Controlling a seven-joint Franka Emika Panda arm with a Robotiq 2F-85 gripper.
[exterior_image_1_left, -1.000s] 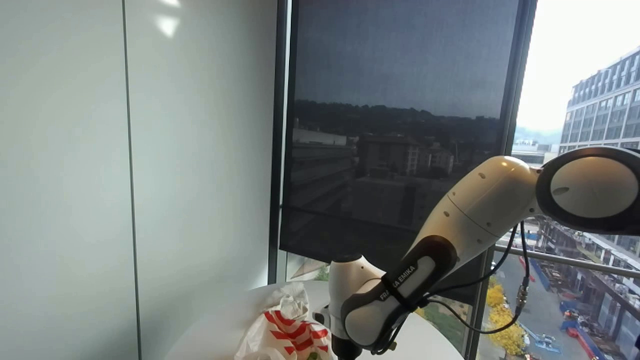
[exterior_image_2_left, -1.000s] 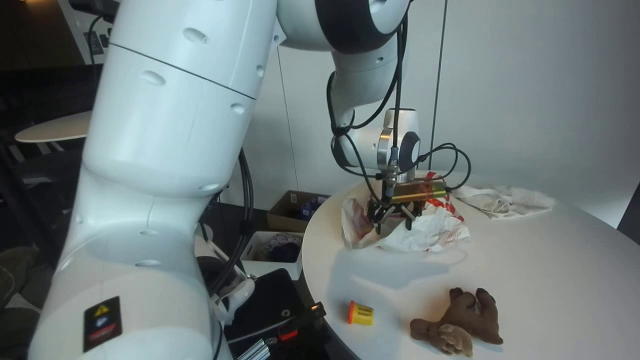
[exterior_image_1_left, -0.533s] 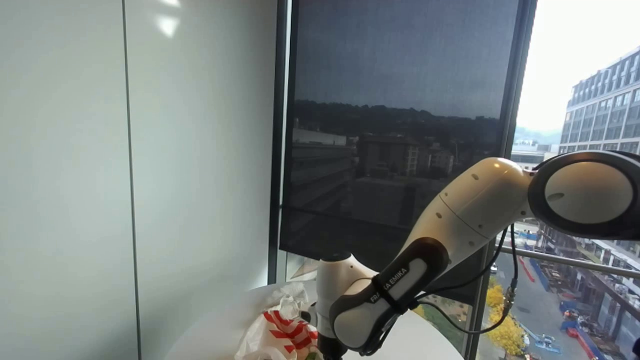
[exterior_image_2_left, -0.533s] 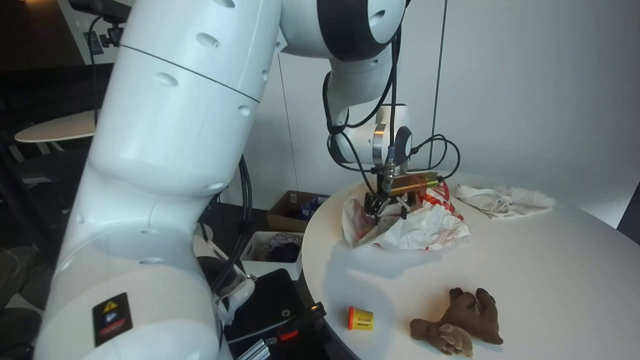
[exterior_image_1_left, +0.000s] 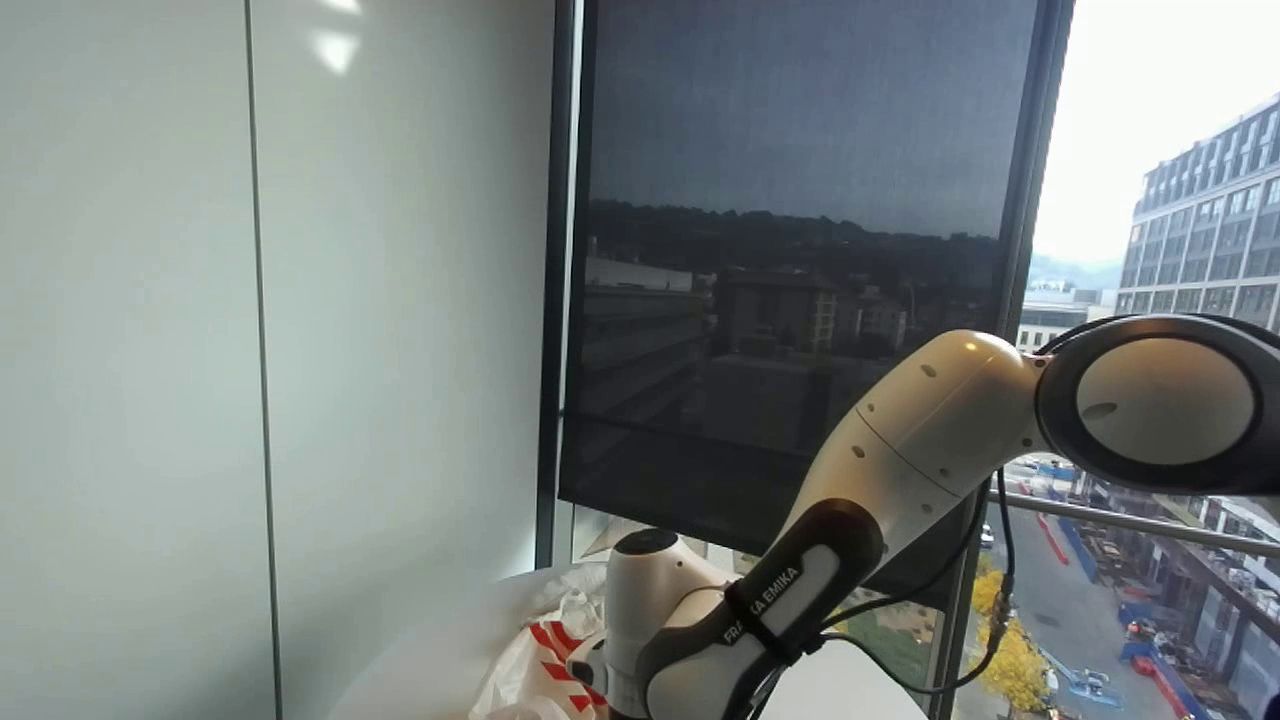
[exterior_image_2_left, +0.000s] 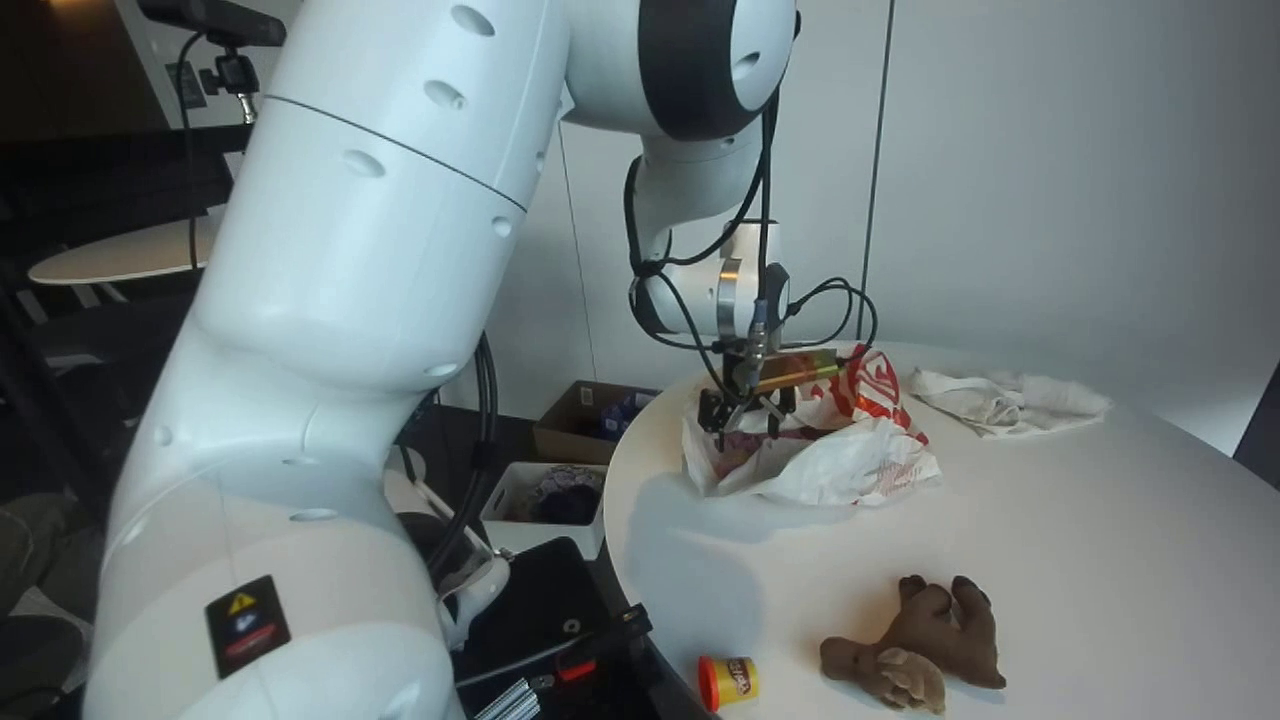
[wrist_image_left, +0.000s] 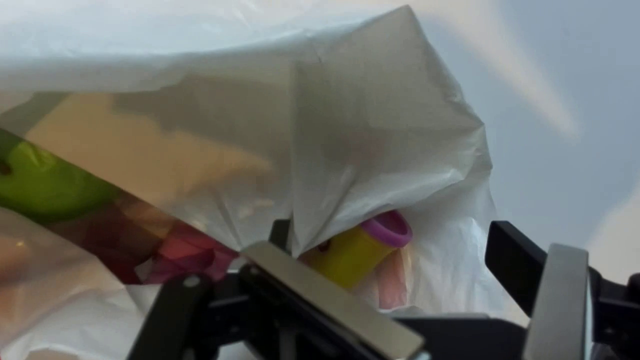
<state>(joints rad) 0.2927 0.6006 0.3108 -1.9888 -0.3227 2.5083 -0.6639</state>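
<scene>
My gripper (wrist_image_left: 392, 245) stands open over the mouth of a crumpled white plastic bag (wrist_image_left: 390, 135), and nothing is gripped. Between the fingers, further down, a yellow tub with a purple rim (wrist_image_left: 345, 255) lies tilted inside the bag, partly covered by a fold of plastic. Also within the bag are a green object (wrist_image_left: 50, 185) and a dark pink, faceted one (wrist_image_left: 195, 255). In both exterior views the bag (exterior_image_2_left: 860, 465) shows red print. One exterior angle places the gripper (exterior_image_2_left: 747, 437) at the bag's opening; whether the fingertips touch the plastic I cannot tell.
A yellow tub with a red end (exterior_image_2_left: 735, 681) lies near the edge of the round white table (exterior_image_2_left: 1100, 560). Close by is a brown plush animal (exterior_image_2_left: 945, 635). A white cloth (exterior_image_2_left: 1010, 402) sits behind the bag. Beyond the table stand a cardboard box (exterior_image_2_left: 560, 445) and white bin (exterior_image_2_left: 530, 540).
The arm has shifted leftward across the bag in both exterior views, with the gripper staying open. On the table, the red-ended yellow tub has rolled towards the near edge.
</scene>
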